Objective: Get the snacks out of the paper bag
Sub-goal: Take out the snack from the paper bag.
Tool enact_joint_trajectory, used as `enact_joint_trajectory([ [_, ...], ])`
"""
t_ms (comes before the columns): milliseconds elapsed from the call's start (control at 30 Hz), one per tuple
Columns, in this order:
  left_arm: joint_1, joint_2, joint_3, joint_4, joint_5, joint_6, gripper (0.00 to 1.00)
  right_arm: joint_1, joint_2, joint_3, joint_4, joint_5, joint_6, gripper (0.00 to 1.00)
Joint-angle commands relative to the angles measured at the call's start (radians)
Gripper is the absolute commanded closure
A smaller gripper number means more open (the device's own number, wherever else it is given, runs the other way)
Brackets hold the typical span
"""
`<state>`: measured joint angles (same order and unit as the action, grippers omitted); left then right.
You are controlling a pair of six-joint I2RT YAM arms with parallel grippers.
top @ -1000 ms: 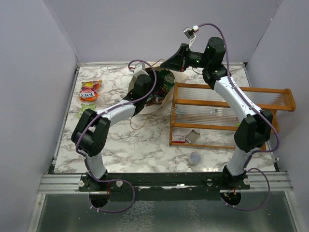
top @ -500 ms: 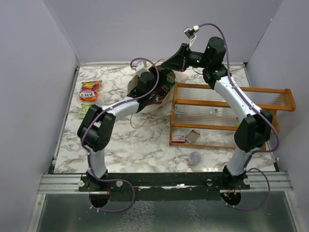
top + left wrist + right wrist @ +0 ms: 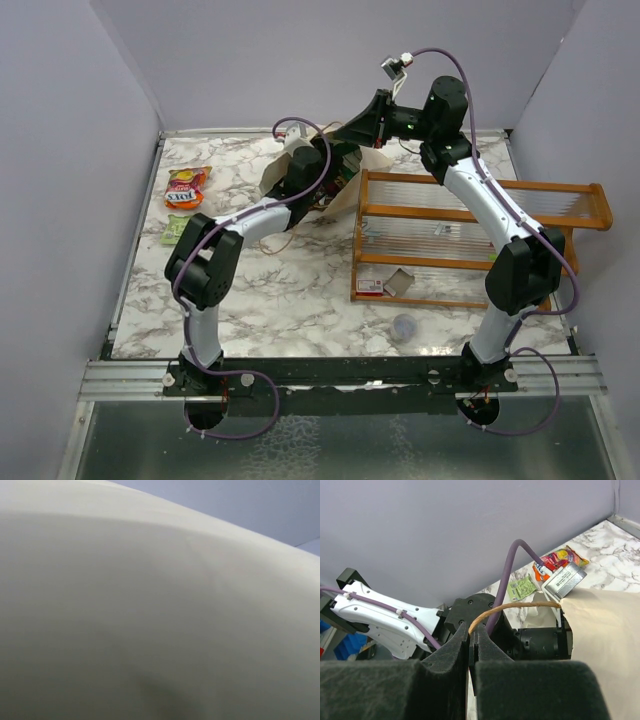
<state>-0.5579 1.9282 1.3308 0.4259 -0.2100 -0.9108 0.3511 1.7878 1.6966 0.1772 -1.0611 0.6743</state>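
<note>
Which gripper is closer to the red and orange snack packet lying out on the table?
Left. The left gripper reaches into the paper bag, right of the packet; the right gripper pinches the bag's handle, farther right.

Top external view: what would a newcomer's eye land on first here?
Both arms converge on the beige paper bag at the back centre of the table: the left arm reaches into it, while the right tool is shut on its string handle. Next, the red-orange-yellow snack packet stands out at the far left, a green packet just nearer than it, and the orange wooden rack fills the right side.
</note>
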Motion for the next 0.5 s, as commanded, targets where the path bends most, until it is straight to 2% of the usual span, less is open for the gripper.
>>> enact_joint_trajectory([
  [0,0.000,-0.090,-0.040,-0.003,0.026,0.047,0.83,0.002,-0.055,0.002,-0.006,0.006,-0.016,0.99],
  [100,0.000,-0.166,-0.071,-0.031,0.018,0.083,0.98,0.002,-0.059,-0.005,-0.012,0.024,-0.023,0.99],
  [133,0.001,-0.194,-0.086,-0.036,0.016,0.089,1.00,0.002,-0.061,-0.006,-0.013,0.032,-0.026,0.99],
  [333,0.040,-0.405,-0.194,-0.078,0.105,0.094,1.00,0.002,-0.075,-0.022,-0.016,0.062,-0.035,0.99],
  [467,0.049,-0.540,-0.258,-0.135,0.171,0.149,1.00,0.002,-0.078,-0.025,-0.020,0.080,-0.046,0.99],
])
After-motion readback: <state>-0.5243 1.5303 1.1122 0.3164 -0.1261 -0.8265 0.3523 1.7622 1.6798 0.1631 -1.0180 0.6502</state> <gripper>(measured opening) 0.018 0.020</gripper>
